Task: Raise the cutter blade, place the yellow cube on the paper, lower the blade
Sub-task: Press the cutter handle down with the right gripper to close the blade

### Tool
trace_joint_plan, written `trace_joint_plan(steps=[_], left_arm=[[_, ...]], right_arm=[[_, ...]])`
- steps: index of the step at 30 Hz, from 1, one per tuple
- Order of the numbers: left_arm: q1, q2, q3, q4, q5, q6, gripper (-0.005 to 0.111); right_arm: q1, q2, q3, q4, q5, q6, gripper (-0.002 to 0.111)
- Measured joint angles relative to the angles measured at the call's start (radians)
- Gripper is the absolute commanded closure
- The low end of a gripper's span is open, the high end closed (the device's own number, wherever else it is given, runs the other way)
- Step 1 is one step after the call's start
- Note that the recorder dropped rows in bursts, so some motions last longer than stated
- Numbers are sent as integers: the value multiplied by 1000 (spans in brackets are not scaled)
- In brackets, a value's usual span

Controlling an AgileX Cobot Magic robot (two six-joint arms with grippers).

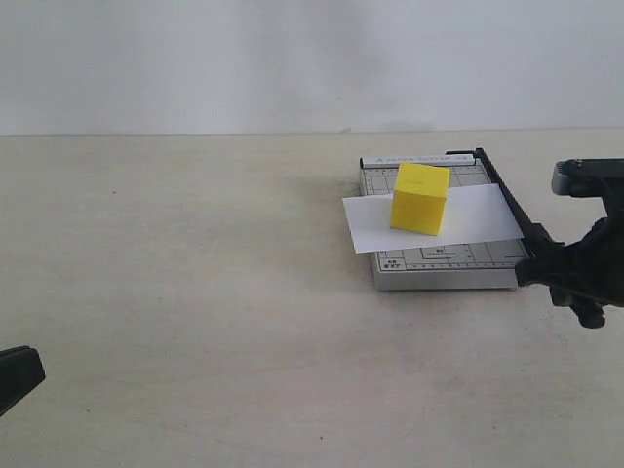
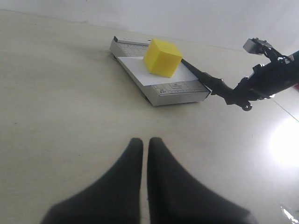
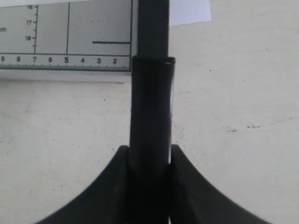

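Nearest, at the table's (image 1: pixel 195 292) front left corner, the left gripper (image 2: pixel 145 142) is held closed on nothing. Toward the far right edge, the yellow cube (image 1: pixel 420 198) is set on the paper (image 1: pixel 375 222) laid across the trimmer base (image 1: pixel 444 268). The lowered cutter blade (image 1: pixel 507 200) is clenched at its handle by the right gripper (image 3: pixel 149 156).

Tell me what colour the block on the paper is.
Bright yellow. The block shows best in the left wrist view.
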Motion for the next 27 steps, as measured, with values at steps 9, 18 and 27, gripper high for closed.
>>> trace_joint_plan(steps=[9, 18, 27], left_arm=[[0, 0, 0, 0, 0, 0, 102], [0, 0, 0, 0, 0, 0, 102], [0, 0, 0, 0, 0, 0, 102]], right_arm=[[0, 0, 41, 15, -70, -2, 105], [4, 15, 80, 71, 71, -62, 35], [7, -21, 68, 84, 116, -95, 46]])
